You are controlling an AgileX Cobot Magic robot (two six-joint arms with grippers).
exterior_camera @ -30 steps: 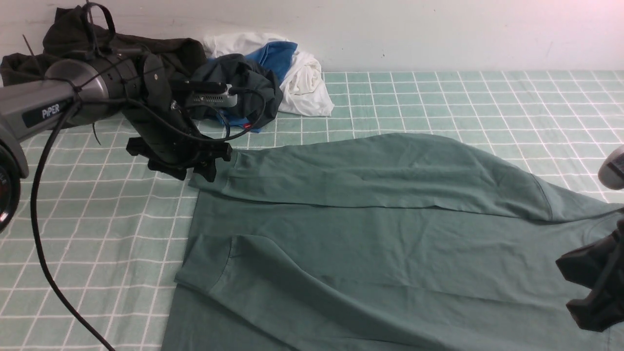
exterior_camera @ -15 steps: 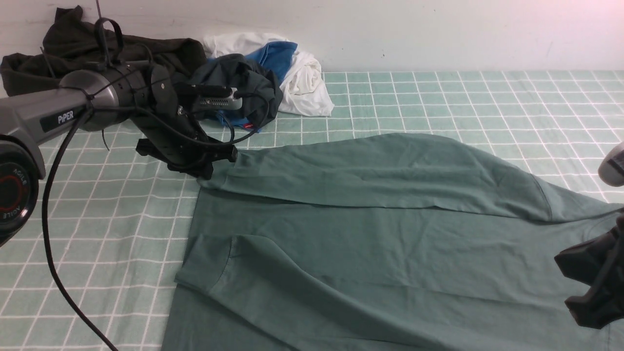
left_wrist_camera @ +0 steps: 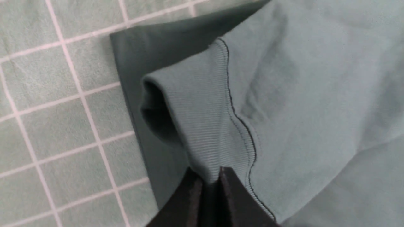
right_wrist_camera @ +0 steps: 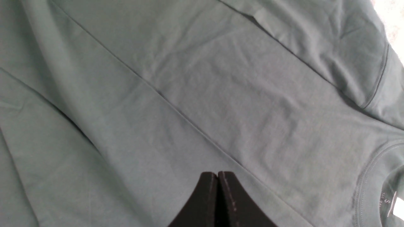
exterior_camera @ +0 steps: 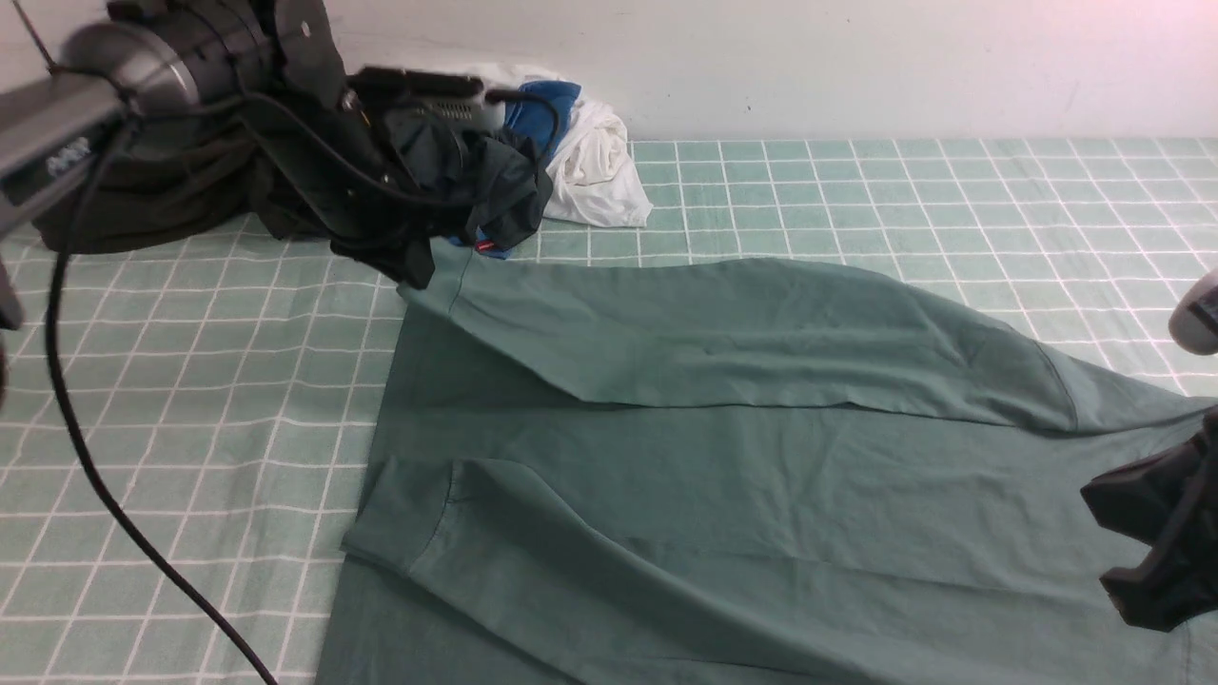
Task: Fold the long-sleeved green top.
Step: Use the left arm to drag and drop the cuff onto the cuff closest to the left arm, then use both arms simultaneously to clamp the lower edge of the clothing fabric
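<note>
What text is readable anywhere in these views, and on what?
"S": neck print inside the green long-sleeved top; the smaller print beside it is unreadable.
Blurred, unreadable: left arm label.
Too small to read: red tag at the clothes pile.

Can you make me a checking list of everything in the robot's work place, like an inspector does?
Surface: pale green checked cloth, lying flat.
Job's things: green long-sleeved top spread out, both sleeves laid across its body; far sleeve's cuff raised.
Clutter: white garment, blue garment, dark garment and black-brown garment heaped by the wall.
Grippers: left gripper shut on the cuff; right gripper shut, empty, over the top's body.
Cables: black cable hangs from the left arm.
Surroundings: plain white wall; nothing else seen.
</note>
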